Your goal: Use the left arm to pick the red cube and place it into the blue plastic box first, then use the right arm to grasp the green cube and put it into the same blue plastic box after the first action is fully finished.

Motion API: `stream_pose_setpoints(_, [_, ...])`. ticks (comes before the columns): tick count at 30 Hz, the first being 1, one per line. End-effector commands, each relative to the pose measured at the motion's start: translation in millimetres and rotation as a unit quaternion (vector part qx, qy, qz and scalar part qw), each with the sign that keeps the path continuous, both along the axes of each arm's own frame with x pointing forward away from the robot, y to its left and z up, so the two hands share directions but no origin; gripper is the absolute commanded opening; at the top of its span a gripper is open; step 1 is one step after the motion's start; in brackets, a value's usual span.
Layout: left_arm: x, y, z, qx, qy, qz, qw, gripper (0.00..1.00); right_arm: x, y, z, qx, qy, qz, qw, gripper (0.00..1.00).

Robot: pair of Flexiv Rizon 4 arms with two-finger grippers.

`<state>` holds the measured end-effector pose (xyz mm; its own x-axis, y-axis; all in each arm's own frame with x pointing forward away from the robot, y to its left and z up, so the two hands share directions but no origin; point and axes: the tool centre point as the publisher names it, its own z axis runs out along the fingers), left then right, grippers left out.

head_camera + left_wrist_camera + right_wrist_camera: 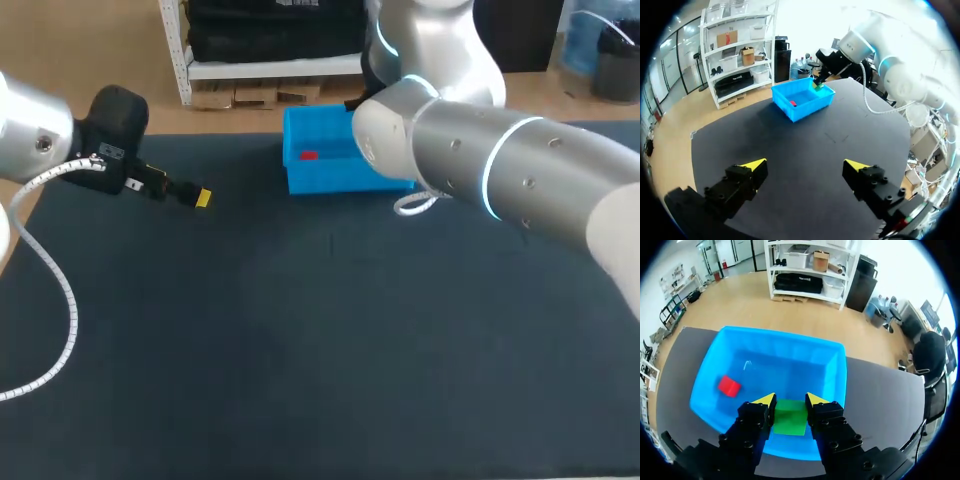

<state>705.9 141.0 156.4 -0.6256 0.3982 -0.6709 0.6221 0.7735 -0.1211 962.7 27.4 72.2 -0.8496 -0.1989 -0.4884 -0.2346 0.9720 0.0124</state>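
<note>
The red cube [729,386] lies inside the blue plastic box [832,370], also seen as a red cube [308,155] in the blue box [325,177] at the table's back. My right gripper [790,401] hangs over the box's near wall, shut on the green cube [790,422]. From the left wrist view the green cube [818,86] shows in the right gripper [819,84] above the box [810,105], with the red cube [792,103] inside. My left gripper [805,167] is open and empty over the dark table, left of the box; its yellow tip [203,197] shows in the head view.
The black table top [300,340] stretches wide in front of the box. My right arm [500,165] crosses from the right and hides the box's right part. A white cable [45,300] loops from my left arm [60,140].
</note>
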Motion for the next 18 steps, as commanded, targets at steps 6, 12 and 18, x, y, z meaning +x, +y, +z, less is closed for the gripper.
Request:
stream_pose_setpoints(6, [1.5, -0.6, -0.6, 0.000, 0.001, 0.000, 1.000, 1.00, 41.9, 10.7, 1.2, -0.006, 0.051, 0.005, 0.999, 0.00])
stream_pose_setpoints(12, [1.5, -0.6, -0.6, 0.000, 0.001, 0.000, 1.000, 1.00, 45.2, 12.9, -2.3, -0.003, 0.058, 0.006, 0.998, 1.00])
stream_pose_setpoints(18, [1.5, -0.6, -0.6, 0.000, 0.001, 0.000, 1.000, 1.00, 45.9, 12.4, 3.2, 0.000, 0.060, 0.007, 0.998, 1.00])
